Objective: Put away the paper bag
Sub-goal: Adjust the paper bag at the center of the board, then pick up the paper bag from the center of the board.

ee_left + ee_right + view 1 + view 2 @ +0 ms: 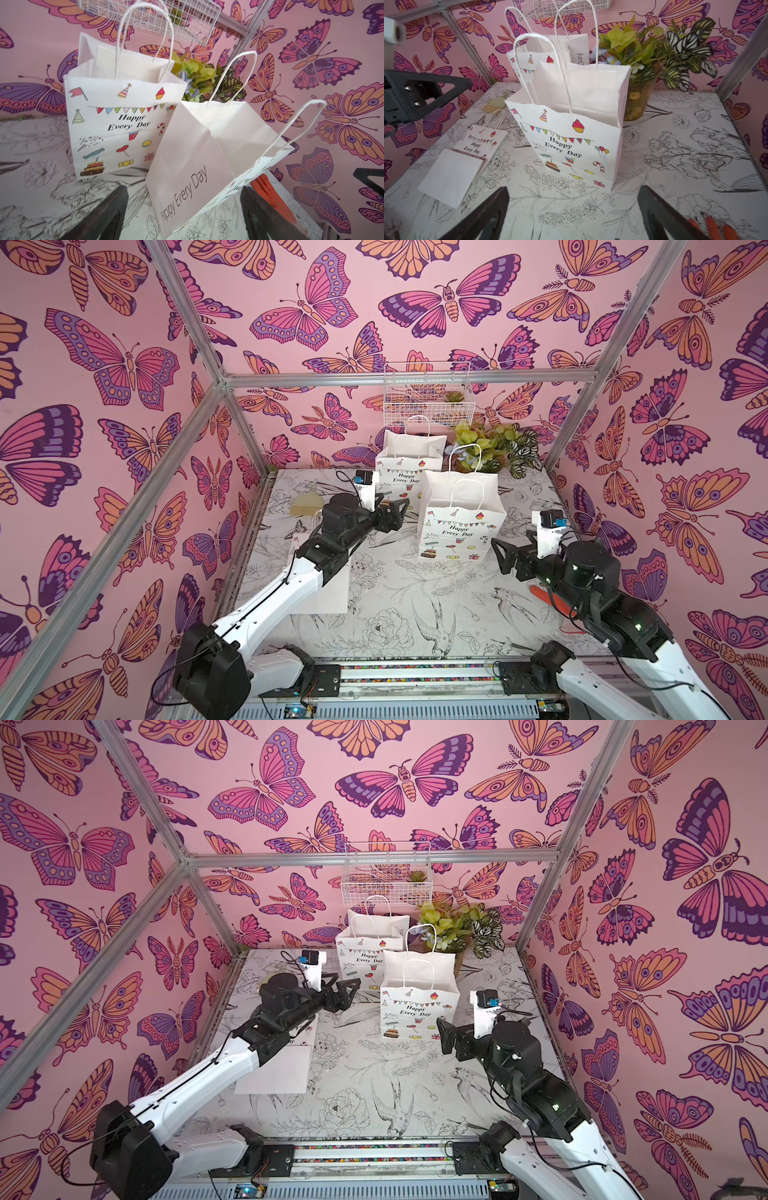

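Reading the table (415,605) like a clock face from the top views, with 12 at the back wall, there are three white "Happy Every Day" bags on it. The front paper bag (461,531) stands upright a bit past centre toward 1 o'clock, mouth open, handles up, printed side facing 6. Right behind it at 12 is the back paper bag (399,477), also upright, sitting below the white wire basket (428,406) hung on the wall. I can't tell if those two bags touch. The flat paper bag (332,593) lies folded at 9 o'clock, mostly under the left arm.

The left gripper (404,514) hangs around 11 o'clock and points toward 3, at the front bag's side wall. Its jaws are spread wide with nothing in them. The fingertips are just beside the bag, and as far as I can see they're not on it. The right gripper (498,556) is at about 4 o'clock, aimed at that bag's lower corner. Its jaws are wide apart and empty too, near the bag but clear of it.

Other stuff:
- a potted plant (498,448) with green and striped leaves at 1 o'clock in the back corner
- a pale brush (305,504) at 10
- an orange rubber glove (548,599) at 4 near the table edge, partly under the right arm
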